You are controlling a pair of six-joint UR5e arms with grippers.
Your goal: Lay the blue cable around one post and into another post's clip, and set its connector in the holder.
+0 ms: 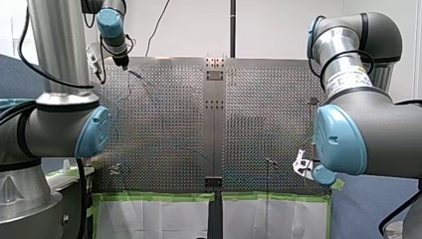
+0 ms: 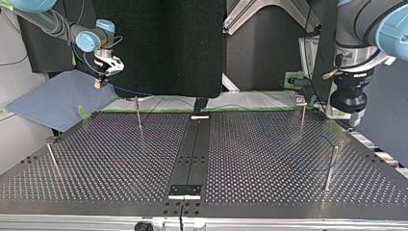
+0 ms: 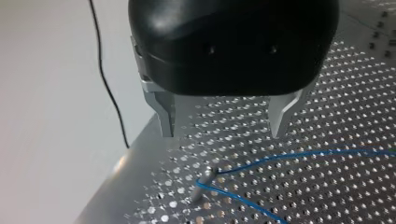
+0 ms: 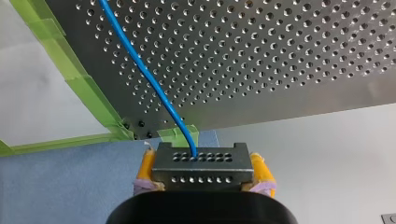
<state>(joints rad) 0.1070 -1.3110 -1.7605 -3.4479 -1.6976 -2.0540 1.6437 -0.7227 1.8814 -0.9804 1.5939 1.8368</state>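
My right tool [image 4: 203, 167] is clenched on the connector [image 4: 201, 159], yellow pads either side, just off the perforated counter [image 4: 289, 51] and its green tape [image 4: 81, 91]. The blue cable [image 4: 140, 65] runs away over the holes. My left tool [image 3: 224, 126] hangs released, fingers wide, above a post [image 3: 203, 181] where the cable bends round.
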